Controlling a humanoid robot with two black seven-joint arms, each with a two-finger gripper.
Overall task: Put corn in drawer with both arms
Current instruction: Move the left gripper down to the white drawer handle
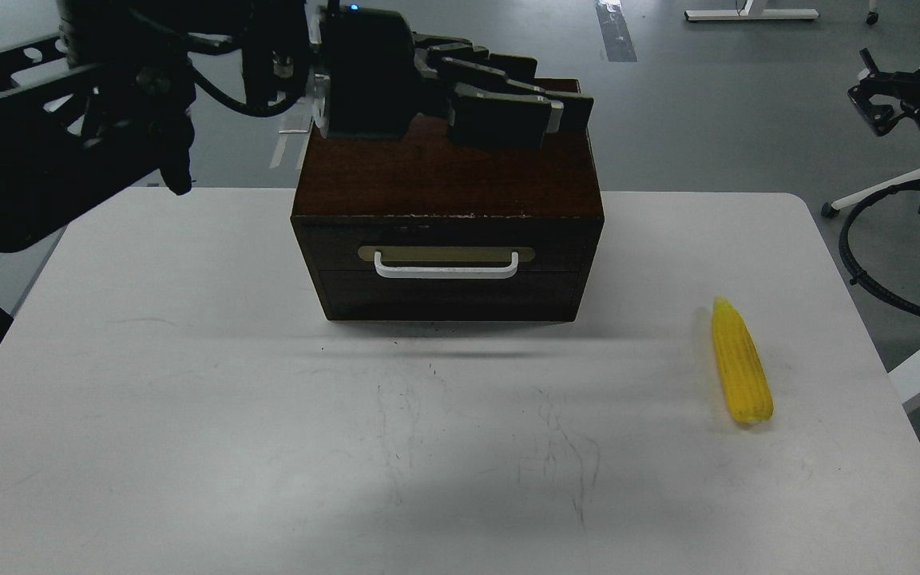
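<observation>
The corn point(739, 363) lies on the white table point(188, 383) at the right, point toward the far side, apart from the box. The drawer point(446, 267) of the dark box point(428, 172) is closed, and its white bar handle point(446, 271) faces me. My left arm reaches in from the upper left, and its gripper point(564, 108) hangs over the box's top near the far right corner, holding nothing I can see. Its fingers overlap, so the gap is hidden. My right gripper point(879, 96) is high at the far right, off the table, small and dark.
Black cables point(859, 263) loop beside the table's right edge. A white stand leg point(867, 196) stands on the floor there. The grey floor lies behind the box.
</observation>
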